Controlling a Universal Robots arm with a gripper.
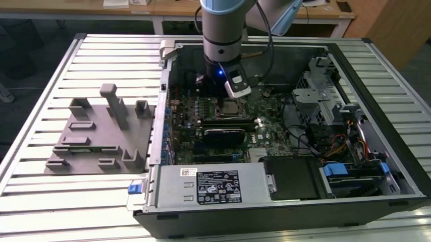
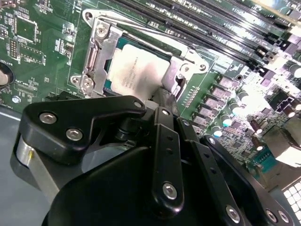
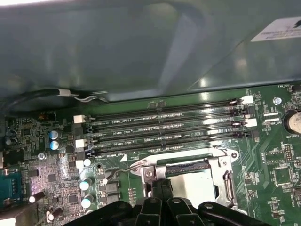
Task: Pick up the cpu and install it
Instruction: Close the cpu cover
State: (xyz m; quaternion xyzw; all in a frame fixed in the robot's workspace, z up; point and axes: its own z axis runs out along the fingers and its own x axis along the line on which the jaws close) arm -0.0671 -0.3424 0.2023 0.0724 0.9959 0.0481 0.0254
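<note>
Second wrist view gives us one gripper point(image 2: 163, 96), its jaws pressed together with nothing between them, tips at the edge of the socket point(image 2: 99, 49). We count one cpu point(image 2: 134, 70), lying flat inside that single socket. Beyond, in the first wrist view, four memory slots point(image 3: 164, 129) run side by side on one board point(image 3: 282, 174).

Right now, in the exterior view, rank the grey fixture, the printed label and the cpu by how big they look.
1. grey fixture, clearly largest.
2. printed label.
3. cpu, smallest.
The label looks nearer the camera, yet the gap is plain.
</note>
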